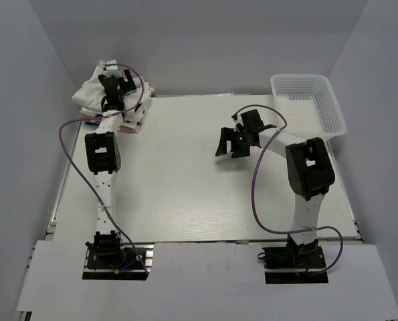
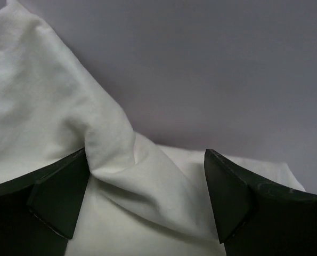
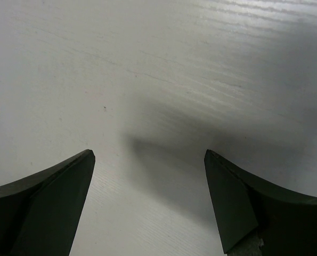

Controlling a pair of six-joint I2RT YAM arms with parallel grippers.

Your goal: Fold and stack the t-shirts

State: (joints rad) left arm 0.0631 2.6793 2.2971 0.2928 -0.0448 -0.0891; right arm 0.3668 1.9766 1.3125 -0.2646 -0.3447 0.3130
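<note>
The t-shirts (image 1: 91,93) form a pile at the table's far left corner, a rumpled white one on top of flatter folded ones (image 1: 133,119). My left gripper (image 1: 122,83) hovers over the pile's right part. In the left wrist view its jaws stand wide apart around a raised fold of white cloth (image 2: 121,160); the fold touches the left finger (image 2: 57,197) and is not pinched. My left gripper (image 2: 146,197) is open. My right gripper (image 1: 231,142) hangs open over the bare table (image 3: 147,64) near the middle, nothing between its fingertips (image 3: 147,197).
A white plastic mesh basket (image 1: 309,100) sits at the far right corner, partly over the table edge. Grey walls close in the back and both sides. The white table (image 1: 185,194) stretches between the two arms.
</note>
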